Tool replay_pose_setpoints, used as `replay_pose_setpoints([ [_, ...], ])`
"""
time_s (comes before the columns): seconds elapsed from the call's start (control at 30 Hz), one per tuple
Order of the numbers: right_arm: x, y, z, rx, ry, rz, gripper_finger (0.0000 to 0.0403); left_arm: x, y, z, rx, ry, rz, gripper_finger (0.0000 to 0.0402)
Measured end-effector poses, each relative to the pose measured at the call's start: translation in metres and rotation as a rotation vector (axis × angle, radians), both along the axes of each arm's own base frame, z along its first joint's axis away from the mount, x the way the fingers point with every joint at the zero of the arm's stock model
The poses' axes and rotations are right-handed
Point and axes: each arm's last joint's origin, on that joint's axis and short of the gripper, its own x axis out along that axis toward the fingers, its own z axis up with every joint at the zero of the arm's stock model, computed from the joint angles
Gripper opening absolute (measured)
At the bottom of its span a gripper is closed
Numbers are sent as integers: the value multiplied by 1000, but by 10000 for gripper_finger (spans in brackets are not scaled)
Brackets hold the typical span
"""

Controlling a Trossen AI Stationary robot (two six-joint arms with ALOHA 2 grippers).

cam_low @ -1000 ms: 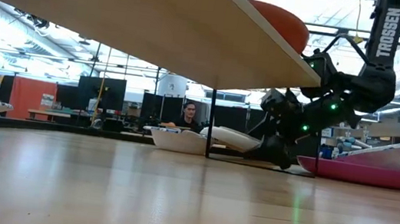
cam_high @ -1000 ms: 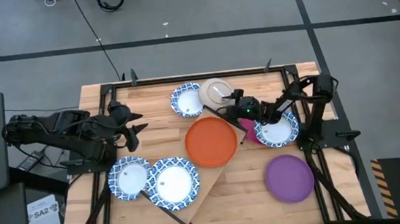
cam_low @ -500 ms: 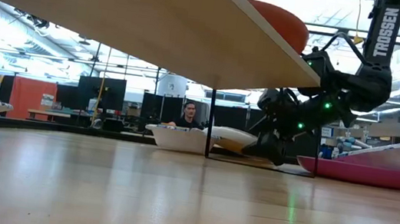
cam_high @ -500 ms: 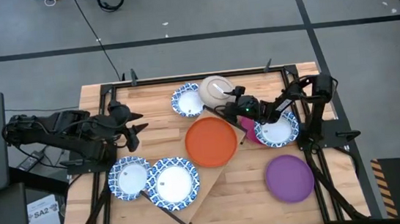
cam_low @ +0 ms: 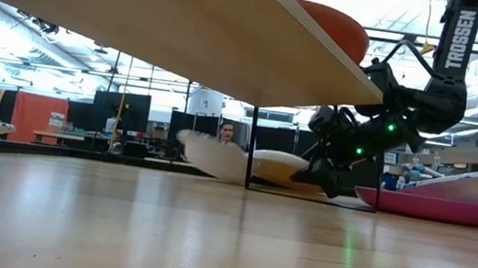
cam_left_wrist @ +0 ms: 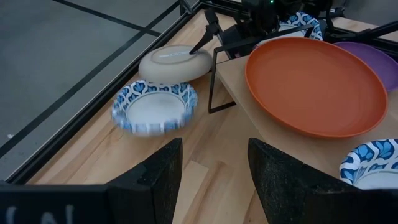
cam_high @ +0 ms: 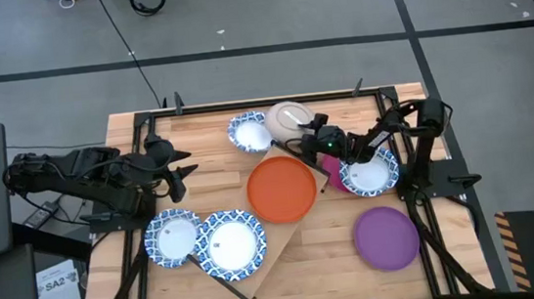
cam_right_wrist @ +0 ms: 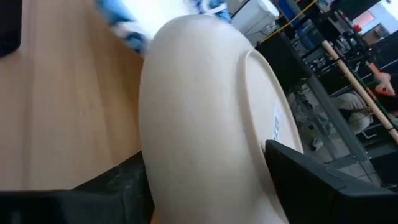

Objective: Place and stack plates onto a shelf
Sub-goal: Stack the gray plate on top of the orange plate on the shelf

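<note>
**Desk:** Where's your right gripper (cam_high: 308,142)?

**Me:** At the far side of the table (cam_high: 201,180), low over the wood, right up against the beige plate (cam_high: 287,120). That plate lies upside down. From my right wrist camera its pale underside (cam_right_wrist: 205,106) fills nearly everything ahead of the gripper.

**Desk:** Is it clamped on?

**Me:** I cannot tell. The plate's edge sits inside the gripper, but I can't see whether it's biting or merely standing around the rim.

**Desk:** What else is near it?

**Me:** A blue-rimmed plate (cam_high: 249,133) just beyond the beige one, on the side away from the gripper, and the two plates are touching. Beside the gripper stands the end of the shelf (cam_high: 273,235), with the orange plate (cam_high: 282,188) on top. Behind the gripper, back along its arm, a second blue-rimmed plate (cam_high: 368,173) rests on the magenta plate (cam_high: 331,174). The purple plate (cam_high: 387,237) lies well apart from it, towards the near edge.

**Desk:** And the left?

**Me:** My left gripper (cam_high: 179,176) waits at its own side of the table with its jaws spread apart and nothing between them. A third blue-rimmed plate (cam_high: 232,243) sits on the shelf's near end, with a fourth blue-rimmed plate (cam_high: 170,237) just beside it on the table, both off to one side of that gripper
</note>
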Motion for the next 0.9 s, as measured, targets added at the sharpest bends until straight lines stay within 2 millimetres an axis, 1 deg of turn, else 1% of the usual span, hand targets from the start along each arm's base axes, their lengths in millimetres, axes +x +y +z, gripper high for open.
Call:
replay_pose_setpoints([
  [0.13,1,0,1,-9,-4,4,256,0,0,0,0,0,0,189],
  [0.73,1,0,3,-13,-32,-11,254,0,0,0,0,-1,0,189],
  [0.9,2,5,3,-37,-13,-36,253,0,0,0,0,-1,0,189],
])
